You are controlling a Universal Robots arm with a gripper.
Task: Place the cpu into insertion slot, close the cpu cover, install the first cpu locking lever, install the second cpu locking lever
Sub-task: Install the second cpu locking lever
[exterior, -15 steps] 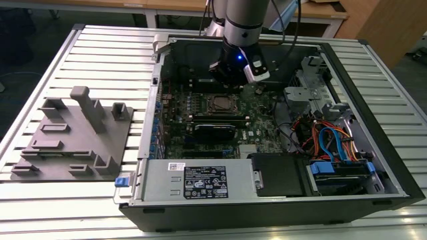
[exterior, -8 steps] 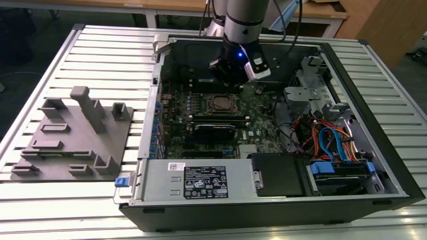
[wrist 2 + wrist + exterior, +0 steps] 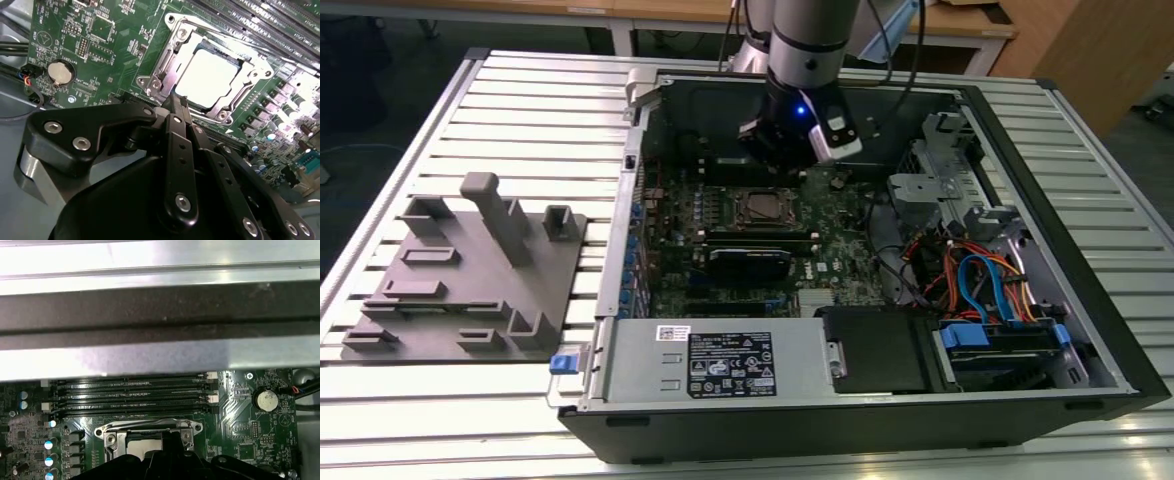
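On slatted table (image 3: 520, 120), perhaps wooden desks (image 3: 961, 25) behind

cpu cover (image 3: 150, 432) — near edge behind gripper (image 3: 167, 452)

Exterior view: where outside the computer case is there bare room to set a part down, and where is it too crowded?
Bare slats of the table lie beyond the grey fixture block, on the exterior view's left of the case; a strip also runs in front of the block. Inside the case it is crowded: the gripper hangs by the cpu cover, with cables toward the right.

Silver-grey cpu (image 3: 206, 78), silvery cpu cover (image 3: 165, 62), green circuit board (image 3: 115, 35).
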